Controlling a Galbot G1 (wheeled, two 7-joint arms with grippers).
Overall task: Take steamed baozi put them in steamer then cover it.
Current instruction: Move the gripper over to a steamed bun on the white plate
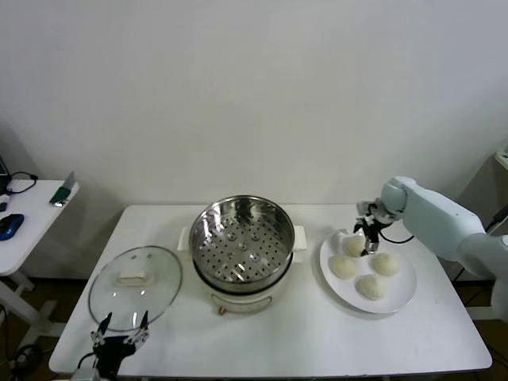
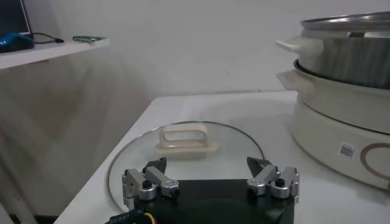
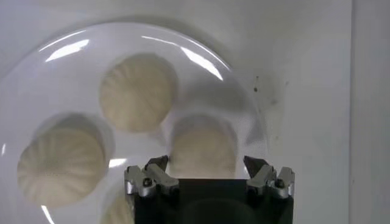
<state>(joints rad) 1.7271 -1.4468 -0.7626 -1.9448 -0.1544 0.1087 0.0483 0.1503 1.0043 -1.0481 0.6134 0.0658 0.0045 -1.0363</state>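
Several cream-white steamed baozi lie on a white plate at the table's right. My right gripper hangs low over the far-left baozi. In the right wrist view the right gripper is open, one fingertip on each side of that baozi, very near it. Three more baozi lie beside it. The steel steamer stands uncovered mid-table, nothing on its perforated tray. The glass cover lies flat to its left. My left gripper, open, is parked at the front edge in front of the cover's handle.
A small side table with a blue mouse stands off to the left. The steamer's cream base rises close beside the cover. A white wall closes the back of the table.
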